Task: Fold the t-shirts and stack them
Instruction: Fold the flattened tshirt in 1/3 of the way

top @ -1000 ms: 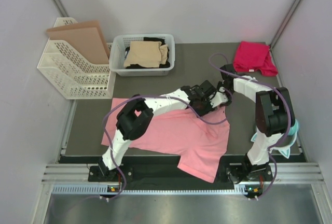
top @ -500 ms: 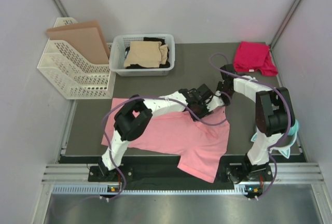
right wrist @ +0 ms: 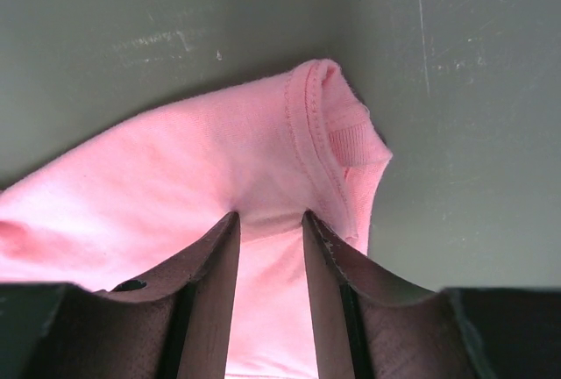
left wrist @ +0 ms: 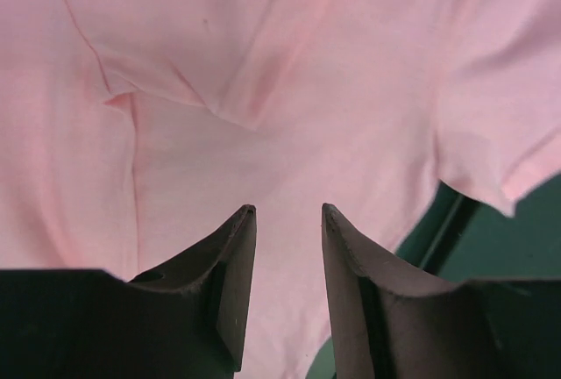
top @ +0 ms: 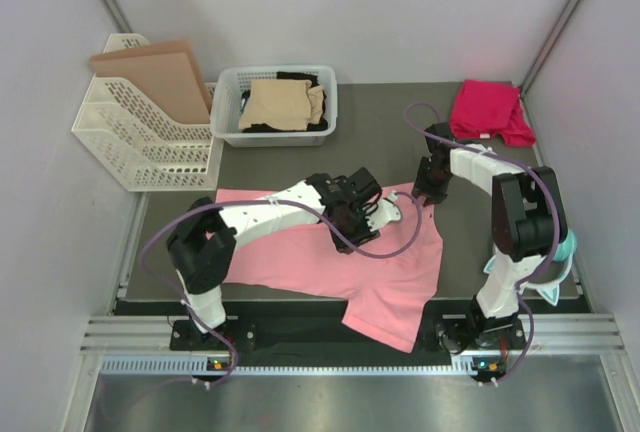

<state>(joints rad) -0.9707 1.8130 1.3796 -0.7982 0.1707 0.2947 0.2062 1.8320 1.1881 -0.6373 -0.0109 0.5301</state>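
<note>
Table (top: 380, 137): pink t-shirt (top: 390, 272), red t-shirt (top: 487, 110), basket (top: 280, 137)

The spread t-shirt (top: 400, 272) lies before the basket (top: 226, 112) (more shirts (top: 283, 104) inside); a folded t-shirt (top: 487, 110) sits far right.

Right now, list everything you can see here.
light salmon-pink cloth t-shirt: one, pink, spread on dark grey table.
deep magenta-red cloth t-shirt: one, red, bunched at far right corner.
white plastic basket: one, white, far centre, holding tan shirt over black cloth.
white plastic file rack: one, white, far left, brown cardboard sheet inside.
teal headband: one, teal, partly hidden beside right arm.
left gripper: one, black, open above pink shirt.
right gripper: one, black, part open on pink shirt's hemmed edge.
</note>
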